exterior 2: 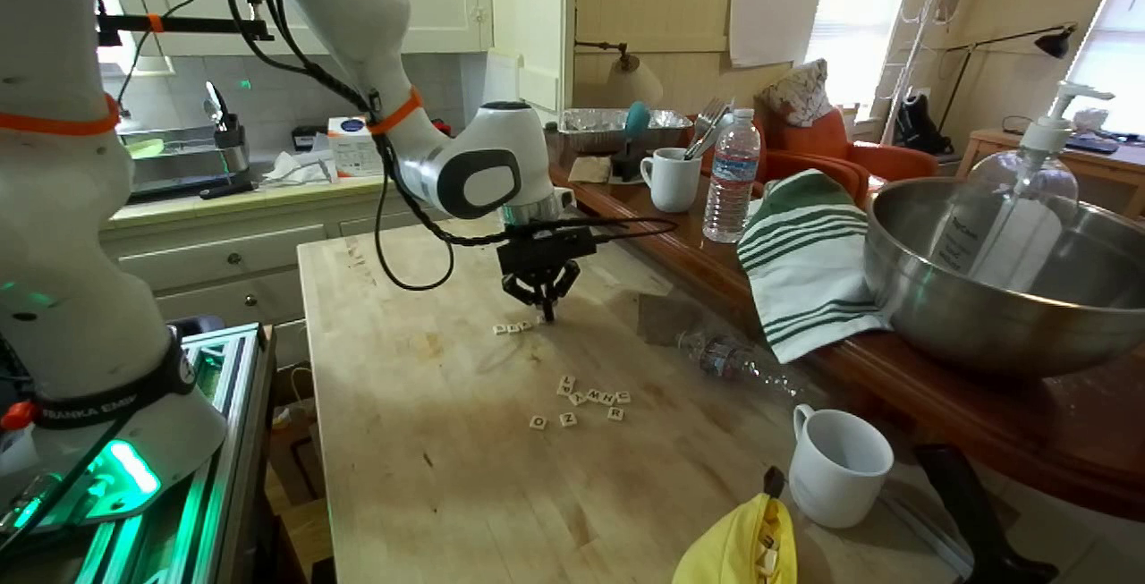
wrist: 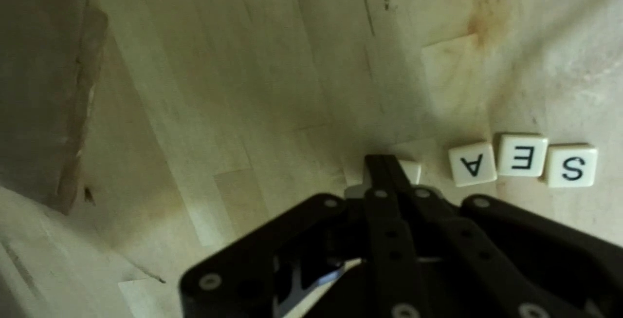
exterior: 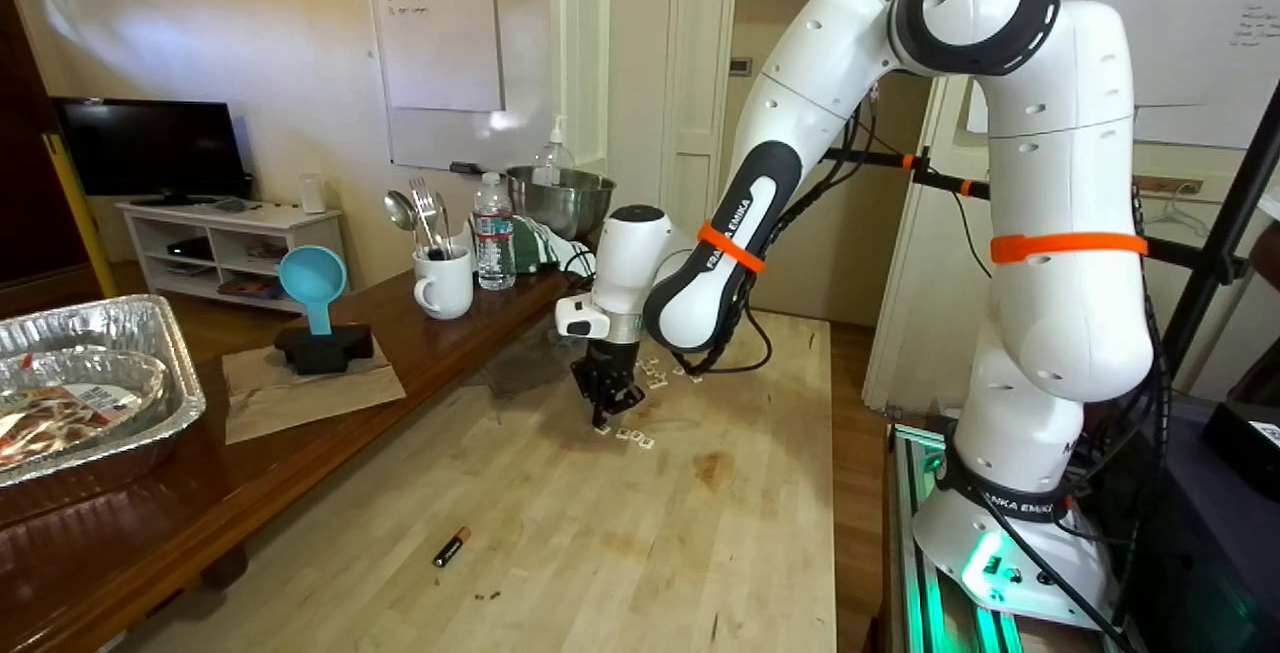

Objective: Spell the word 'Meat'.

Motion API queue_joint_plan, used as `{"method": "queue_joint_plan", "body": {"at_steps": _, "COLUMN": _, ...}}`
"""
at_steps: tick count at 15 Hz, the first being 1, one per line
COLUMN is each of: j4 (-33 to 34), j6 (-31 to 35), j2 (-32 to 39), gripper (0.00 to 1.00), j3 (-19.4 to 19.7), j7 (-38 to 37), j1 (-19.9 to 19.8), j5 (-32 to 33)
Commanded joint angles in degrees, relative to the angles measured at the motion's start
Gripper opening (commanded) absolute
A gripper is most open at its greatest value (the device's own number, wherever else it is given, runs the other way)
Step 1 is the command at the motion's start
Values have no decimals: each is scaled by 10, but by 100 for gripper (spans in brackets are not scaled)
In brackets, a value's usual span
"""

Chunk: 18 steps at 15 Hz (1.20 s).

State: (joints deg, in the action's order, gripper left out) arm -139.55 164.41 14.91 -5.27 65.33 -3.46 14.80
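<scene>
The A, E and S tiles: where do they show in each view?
In an exterior view: the tiles below centre, just right of the gripper.
In an exterior view: the tiles below centre, slightly left, left of the gripper.
Wrist view: the tiles toward the right edge, right of the gripper, letters upside down.
Shared landmark: the gripper, close to the tiles in every view.
</scene>
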Motion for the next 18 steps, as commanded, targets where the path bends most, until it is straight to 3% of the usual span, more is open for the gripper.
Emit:
{"method": "queue_joint_plan", "body": {"at_steps": 1, "j4": -17, "j6": 19, "j2": 7, "gripper": 0, "j3": -17, "j7": 58, "j1": -19, "j5": -7}}
{"method": "queue_joint_plan", "body": {"at_steps": 10, "j4": -40, "j6": 12, "j2": -13, "gripper": 0, "j3": -33, "j7": 132, "j1": -37, "j5": -34}}
{"method": "queue_joint_plan", "body": {"at_steps": 18, "j4": -53, "j6": 8, "j2": -26, "gripper": 0, "j3": -24, "j7": 142, "j1": -33, "j5": -39}}
